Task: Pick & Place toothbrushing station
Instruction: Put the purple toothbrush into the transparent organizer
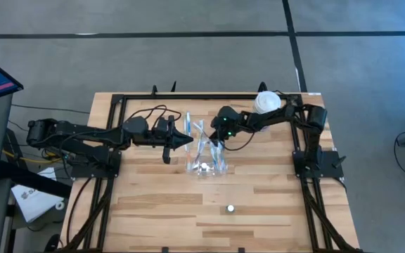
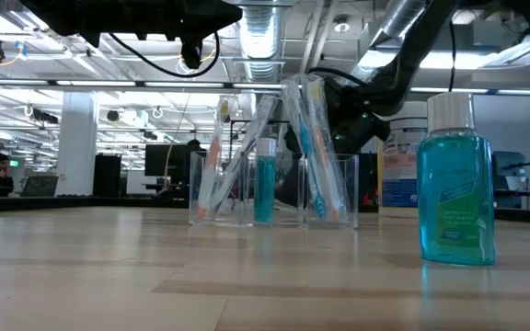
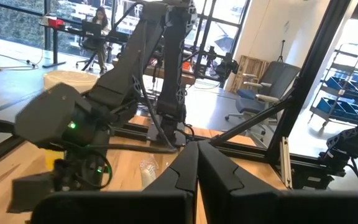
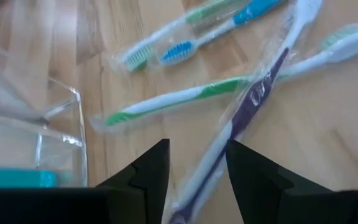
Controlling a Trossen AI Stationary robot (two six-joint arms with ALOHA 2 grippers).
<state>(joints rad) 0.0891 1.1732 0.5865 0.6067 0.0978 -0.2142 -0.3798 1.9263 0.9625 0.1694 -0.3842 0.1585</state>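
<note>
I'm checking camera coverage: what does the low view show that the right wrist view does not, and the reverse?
Only the low view shows the mouthwash bottle and toothbrushes standing upright in the organizer. Only the right wrist view shows wrapped toothbrushes lying on the table, a purple one between the open right gripper fingers. Both show the clear organizer.

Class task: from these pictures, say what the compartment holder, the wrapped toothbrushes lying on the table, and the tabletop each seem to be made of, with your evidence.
Compartment holder: probably clear, glossy acrylic; the background shows through its walls.
Toothbrushes: seemingly coloured plastic handles in thin, shiny, crinkled film wrappers.
Tabletop: wood planks, somewhat glossy, with visible grain and seams.
</note>
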